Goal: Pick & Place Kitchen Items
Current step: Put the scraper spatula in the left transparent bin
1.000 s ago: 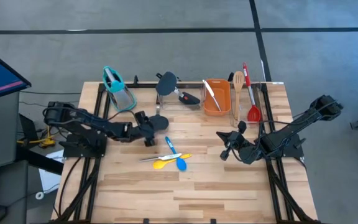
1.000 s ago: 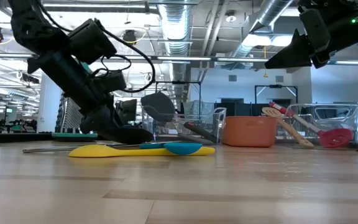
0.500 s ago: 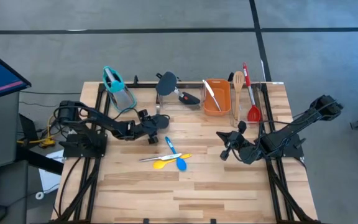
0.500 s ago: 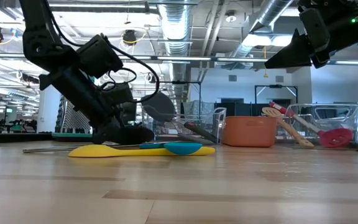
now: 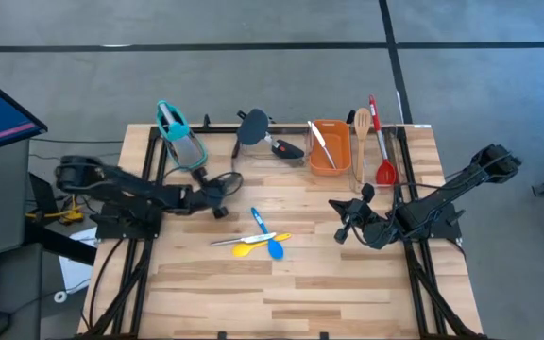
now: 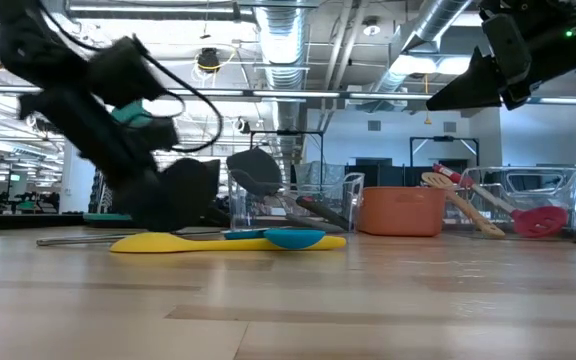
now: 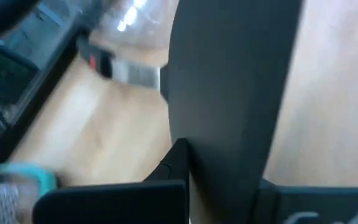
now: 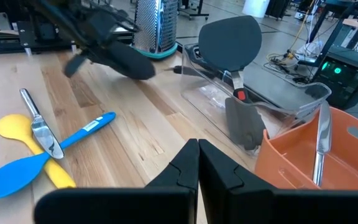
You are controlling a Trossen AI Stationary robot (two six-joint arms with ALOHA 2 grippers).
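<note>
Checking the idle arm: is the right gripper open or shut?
Shut. In its wrist view the right gripper shows both fingers pressed together, nothing between them, above the table.

The yellow spoon (image 5: 246, 247) and blue spoon (image 5: 265, 235) lie crossed mid-table, a silver knife (image 8: 40, 132) across them. A dark spatula (image 5: 223, 182), its blade edge-up, is pinched in the left gripper (image 5: 217, 194). Against the far edge, the red spoon (image 5: 381, 146) and wooden slotted spoon (image 5: 361, 140) lean side by side in a clear bin.
</note>
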